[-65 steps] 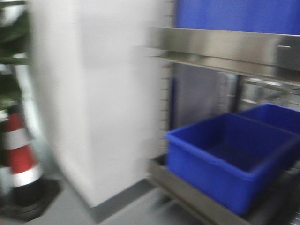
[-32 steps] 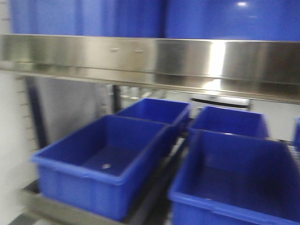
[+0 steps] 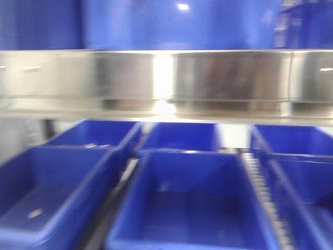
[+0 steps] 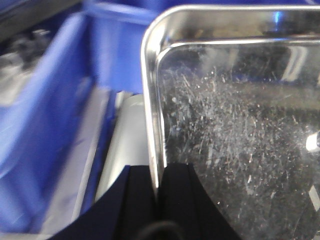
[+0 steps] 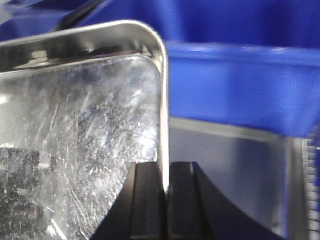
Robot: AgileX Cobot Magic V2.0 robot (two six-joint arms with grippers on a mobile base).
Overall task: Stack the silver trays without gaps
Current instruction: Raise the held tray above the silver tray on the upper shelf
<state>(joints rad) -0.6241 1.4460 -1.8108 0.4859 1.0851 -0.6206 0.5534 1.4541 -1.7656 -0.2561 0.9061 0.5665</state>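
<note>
A silver tray (image 4: 240,125) with a scratched shiny floor fills the left wrist view. My left gripper (image 4: 157,170) is shut on its left rim, one black finger inside the tray and one outside. The same tray (image 5: 75,125) shows in the right wrist view, where my right gripper (image 5: 166,167) is shut on its right rim near a rounded corner. The tray is held between both grippers in front of blue bins. Neither the tray nor the grippers show in the front view.
A brushed-steel shelf rail (image 3: 208,78) runs across the front view, with several deep blue bins (image 3: 192,203) below it. A blue bin (image 4: 45,100) is left of the tray and another (image 5: 240,85) is beyond it. A steel surface (image 5: 235,175) lies below right.
The front view has swung right, from a white wall and striped cone to the shelf, which now faces me squarely with blue bins across the frame.
</note>
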